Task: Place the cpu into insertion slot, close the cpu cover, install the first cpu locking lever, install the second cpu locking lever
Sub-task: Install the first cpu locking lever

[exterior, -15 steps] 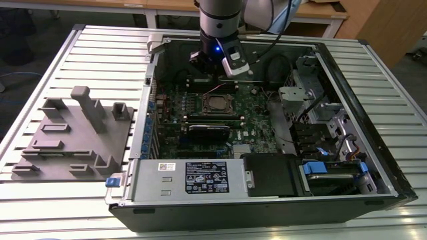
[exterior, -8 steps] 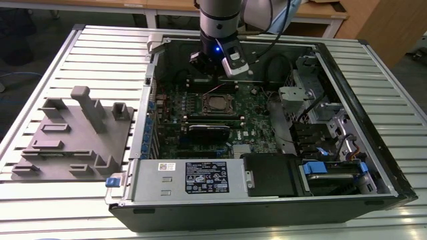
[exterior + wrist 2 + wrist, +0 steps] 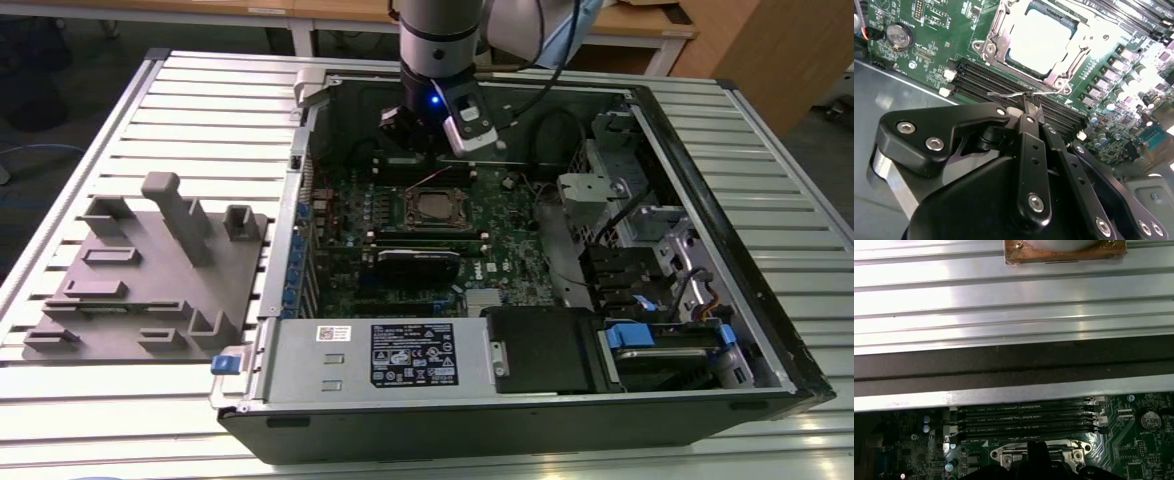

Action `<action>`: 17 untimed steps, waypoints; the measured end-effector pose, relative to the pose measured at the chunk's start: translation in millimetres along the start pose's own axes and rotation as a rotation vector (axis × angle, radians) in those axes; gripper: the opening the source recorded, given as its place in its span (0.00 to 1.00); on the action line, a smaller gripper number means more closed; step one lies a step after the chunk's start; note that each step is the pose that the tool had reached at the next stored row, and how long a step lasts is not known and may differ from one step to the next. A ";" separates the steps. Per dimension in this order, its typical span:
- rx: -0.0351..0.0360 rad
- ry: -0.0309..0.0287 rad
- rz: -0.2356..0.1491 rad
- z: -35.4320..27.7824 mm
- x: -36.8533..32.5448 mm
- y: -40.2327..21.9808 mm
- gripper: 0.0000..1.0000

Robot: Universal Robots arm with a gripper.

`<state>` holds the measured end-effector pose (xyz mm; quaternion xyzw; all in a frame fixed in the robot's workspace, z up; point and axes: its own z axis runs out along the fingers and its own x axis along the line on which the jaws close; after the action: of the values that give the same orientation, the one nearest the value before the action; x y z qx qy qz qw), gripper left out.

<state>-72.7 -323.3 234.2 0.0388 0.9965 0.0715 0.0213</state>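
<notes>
- Socket work is under way inside the open computer case (image 3: 694, 200), which lies on its side on the slatted bench (image 3: 200, 90); every place below is given relative to the insertion slot (image 3: 434, 208).
- The cpu (image 3: 1040, 39) sits in that slot, its pale metal top showing through the window of the cpu cover (image 3: 1004, 22), which looks to be lying down over it.
- In the second wrist view the claw (image 3: 1026, 107) hangs just off the slot's edge, over the black memory slots (image 3: 1004, 82) beside it. Its fingers look pressed together, near the end of a thin wire locking lever (image 3: 1011, 94).
- In the exterior view the claw's body (image 3: 434, 120) stands above the slot, on the side toward the case's far wall.
- Handling, as a judgement: the lever is a light, springy steel wire, smooth and thin, so it may slip or twist in a loose grip; its free bent end is the place to hold it.
- The cpu is light, stiff and fragile underneath; it is best taken by its edges.
- The cover is thin sheet metal, stiff enough to press on at its rim.
- A grey parts tray (image 3: 147, 270) rests on the bench, well apart from the slot.
</notes>
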 end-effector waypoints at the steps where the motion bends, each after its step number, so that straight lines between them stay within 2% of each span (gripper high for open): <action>1: 0.0000 0.0000 0.000 1.3 0.1 -0.2 0.10; 4: -0.0021 0.0004 -0.001 2.6 -0.3 -0.4 0.10; 6: -0.0143 0.0013 -0.001 2.8 -1.1 -0.3 0.10; 7: -0.0177 0.0016 -0.001 2.7 -1.1 -0.3 0.10; 10: -0.0186 0.0016 -0.001 2.8 -1.1 -0.3 0.10; 13: -0.0257 0.0020 -0.001 3.7 -1.1 -0.4 0.10; 17: -0.0264 0.0017 -0.001 5.7 -1.0 -0.8 0.10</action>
<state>-71.5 -323.4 228.5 0.0380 0.9955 0.0847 0.0210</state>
